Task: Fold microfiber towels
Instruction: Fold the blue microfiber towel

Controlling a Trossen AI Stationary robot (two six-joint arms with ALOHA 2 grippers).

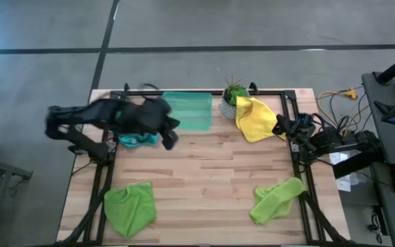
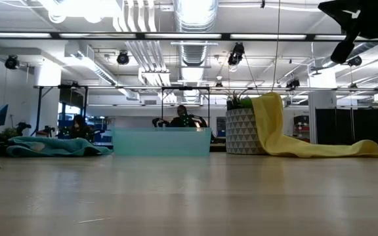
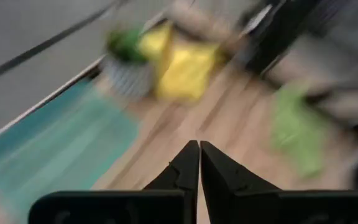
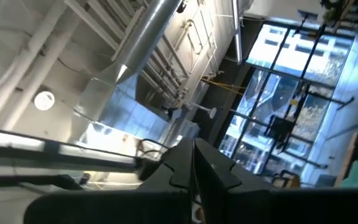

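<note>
Starting out, as I judge it — none of the four towels looks folded yet: the teal-blue towel (image 1: 137, 140) lies bunched at the far left beside the green tray (image 1: 188, 111), the yellow towel (image 1: 256, 118) drapes off the potted plant (image 1: 232, 97) at the far right, and the two lime green towels (image 1: 129, 208) (image 1: 275, 199) sit crumpled at the near corners. My left gripper (image 1: 169, 139) hangs just right of the teal-blue towel, fingers pressed together, holding nothing; next it must open and come down on a towel edge. My right gripper (image 4: 193, 163) is parked over the table's right side — likewise closed and empty.
</note>
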